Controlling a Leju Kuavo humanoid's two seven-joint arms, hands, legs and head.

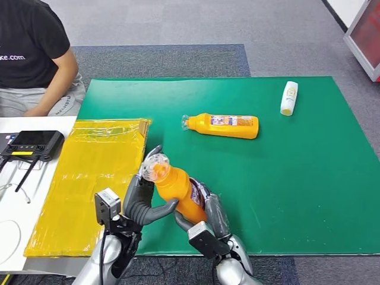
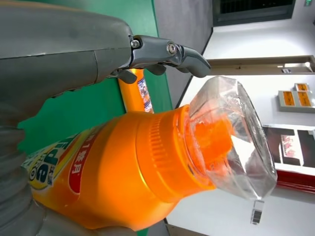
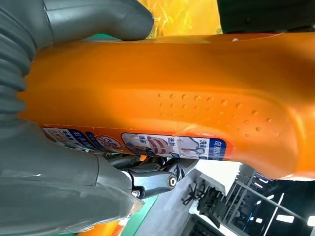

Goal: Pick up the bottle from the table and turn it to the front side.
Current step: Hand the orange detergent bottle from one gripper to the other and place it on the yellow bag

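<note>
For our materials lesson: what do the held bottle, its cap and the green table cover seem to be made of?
Orange bottle: glossy moulded plastic, by its sheen and raised dots. Clear cap: hard transparent plastic; the orange nozzle shows through. Green cover: matte, probably felt or a rubber mat.

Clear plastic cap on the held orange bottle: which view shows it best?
Left wrist view: the clear plastic cap is large and sharp over the orange nozzle. Head view shows it small; right wrist view frames the bottle body.

Grey carpet floor [image 1: 287, 35]; green table mat [image 1: 304, 190]; white desk [image 1: 13, 225] beside.
</note>
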